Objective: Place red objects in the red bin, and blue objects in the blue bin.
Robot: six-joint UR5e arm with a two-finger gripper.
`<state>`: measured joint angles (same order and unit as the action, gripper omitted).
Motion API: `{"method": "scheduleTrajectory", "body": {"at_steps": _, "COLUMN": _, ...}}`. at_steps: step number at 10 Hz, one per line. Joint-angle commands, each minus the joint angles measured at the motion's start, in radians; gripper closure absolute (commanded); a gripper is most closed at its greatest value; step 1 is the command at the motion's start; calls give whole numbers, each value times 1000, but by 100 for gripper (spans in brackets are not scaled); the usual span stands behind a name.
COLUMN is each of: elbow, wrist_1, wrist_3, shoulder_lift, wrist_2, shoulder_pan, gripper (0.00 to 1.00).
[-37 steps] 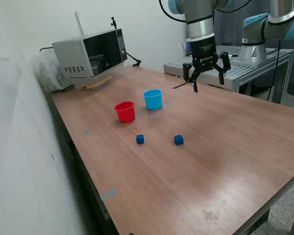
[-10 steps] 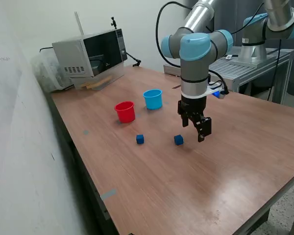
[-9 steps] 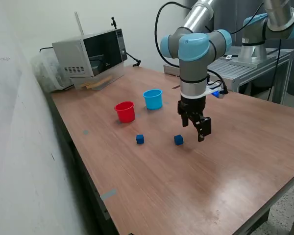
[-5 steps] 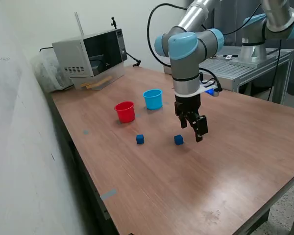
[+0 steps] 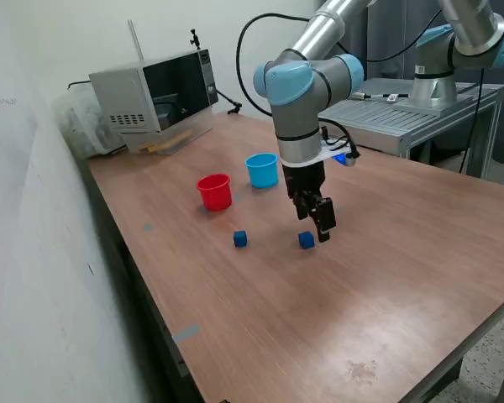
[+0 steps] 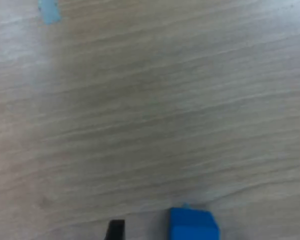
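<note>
Nearest the camera in the exterior view, the counter (image 5: 336,319) is bare wood w/ a few tape scraps. Next back sit two blue cubes: one (image 5: 240,239) toward the exterior view's left, the other (image 5: 307,240) just beside the pincer (image 5: 316,220), which hangs low over it, empty, fingers apart. Wrist view shows that cube (image 6: 194,224) only at the frame edge, between the finger tips but not centred — one tip (image 6: 115,229) shows, the other is barely visible.

Risk, as a judgement: the pincer looks offset from the cube, so a straight drop could land a finger on top of it or nudge it sideways; closing then would pinch a corner and flick it away. Needs to centre first.

Further back stand the red bin (image 5: 214,191) and blue bin (image 5: 262,170), near each other but apart, both upright. A low carry to the blue bin could clip either rim & tip it. No red cubes visible on the counter; whether they're in the red bin can't be told. Behind, a microwave (image 5: 155,92).
</note>
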<state>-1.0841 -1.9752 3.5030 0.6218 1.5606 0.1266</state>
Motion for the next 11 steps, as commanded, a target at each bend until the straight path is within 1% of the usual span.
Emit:
{"method": "scheduleTrajectory", "body": {"at_steps": 1, "elbow": 1, "wrist_1": -2, "wrist_3": 1, "shoulder_lift": -11, "wrist_2": -5, "shoulder_pan": -12, "gripper": 0}}
{"method": "scheduleTrajectory", "body": {"at_steps": 6, "elbow": 21, "wrist_1": -11, "wrist_3": -1, "shoulder_lift": -24, "wrist_2": -7, "shoulder_pan": -12, "gripper": 0}}
{"method": "scheduleTrajectory", "body": {"at_steps": 7, "elbow": 35, "wrist_1": -11, "wrist_3": -4, "shoulder_lift": -37, "wrist_2": -7, "shoulder_pan": -12, "gripper": 0}}
{"method": "scheduleTrajectory", "body": {"at_steps": 8, "elbow": 36, "wrist_1": -11, "wrist_3": -27, "shoulder_lift": -46, "wrist_2": -7, "shoulder_pan": -12, "gripper": 0}}
{"method": "scheduleTrajectory", "body": {"at_steps": 11, "elbow": 39, "wrist_1": -13, "wrist_3": -29, "shoulder_lift": -50, "wrist_2": -7, "shoulder_pan": -12, "gripper": 0}}
